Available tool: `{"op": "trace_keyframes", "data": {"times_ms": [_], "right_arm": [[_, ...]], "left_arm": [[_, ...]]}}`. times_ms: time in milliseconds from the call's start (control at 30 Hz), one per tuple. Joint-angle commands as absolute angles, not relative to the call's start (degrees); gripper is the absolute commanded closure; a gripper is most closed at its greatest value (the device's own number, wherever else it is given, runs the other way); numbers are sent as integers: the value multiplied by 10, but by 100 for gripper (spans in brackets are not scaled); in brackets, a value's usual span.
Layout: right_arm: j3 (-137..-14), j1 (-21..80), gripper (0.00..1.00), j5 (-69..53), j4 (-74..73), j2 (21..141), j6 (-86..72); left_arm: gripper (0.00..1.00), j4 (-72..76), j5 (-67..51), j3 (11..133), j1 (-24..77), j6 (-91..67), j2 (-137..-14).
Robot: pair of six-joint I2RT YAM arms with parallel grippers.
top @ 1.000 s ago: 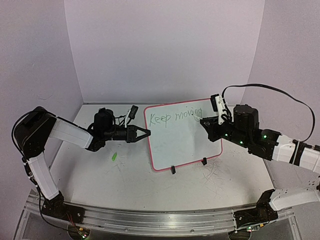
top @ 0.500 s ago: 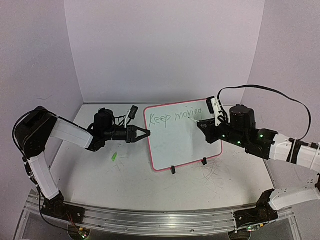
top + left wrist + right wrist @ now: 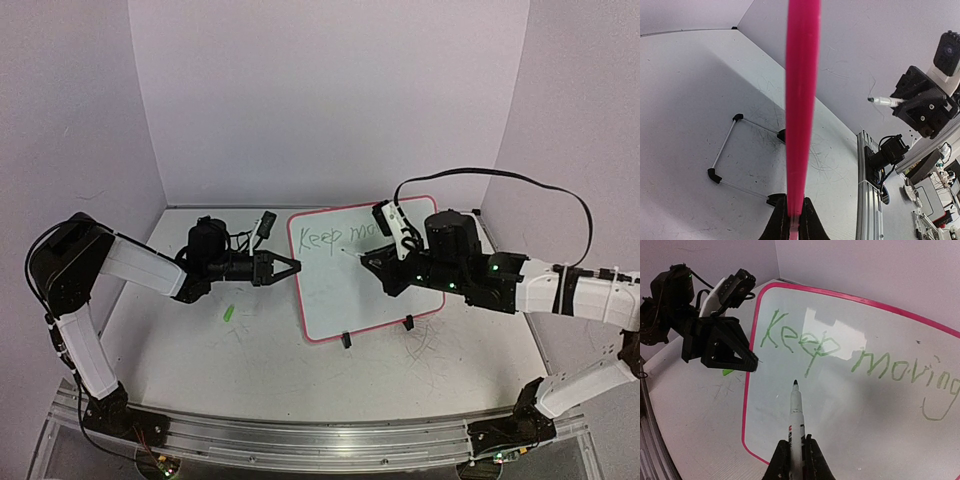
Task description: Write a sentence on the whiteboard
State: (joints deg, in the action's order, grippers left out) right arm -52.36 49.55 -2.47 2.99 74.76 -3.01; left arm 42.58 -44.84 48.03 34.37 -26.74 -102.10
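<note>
R gripper [image 3: 796, 452] clamps the marker [image 3: 797, 412], long axis aimed at blank whiteboard [image 3: 865, 425] just below "Keep" of the sentence [image 3: 855, 357]; tip contact unclear. L gripper [image 3: 794, 220] pinches the whiteboard's edge, 1 line written so far.

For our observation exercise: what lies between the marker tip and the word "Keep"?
Only bare whiteboard separates marker and word; the right wrist view shows it.
</note>
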Motion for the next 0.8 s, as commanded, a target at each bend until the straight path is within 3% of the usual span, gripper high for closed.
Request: {"op": "trace_keyframes", "data": {"times_ms": [0,267,767], "right_arm": [[-543,516,100,-17,55,752,-28],[-503,523,100,-19,74,722,-48],[-572,563,100,0,50,830,-18]], "left_arm": [[100,434,-444,498,340,-254,-1021],[100,430,-445,497,339,-251,-1019],[100,428,-448,503,339,-255,-1020]]}}
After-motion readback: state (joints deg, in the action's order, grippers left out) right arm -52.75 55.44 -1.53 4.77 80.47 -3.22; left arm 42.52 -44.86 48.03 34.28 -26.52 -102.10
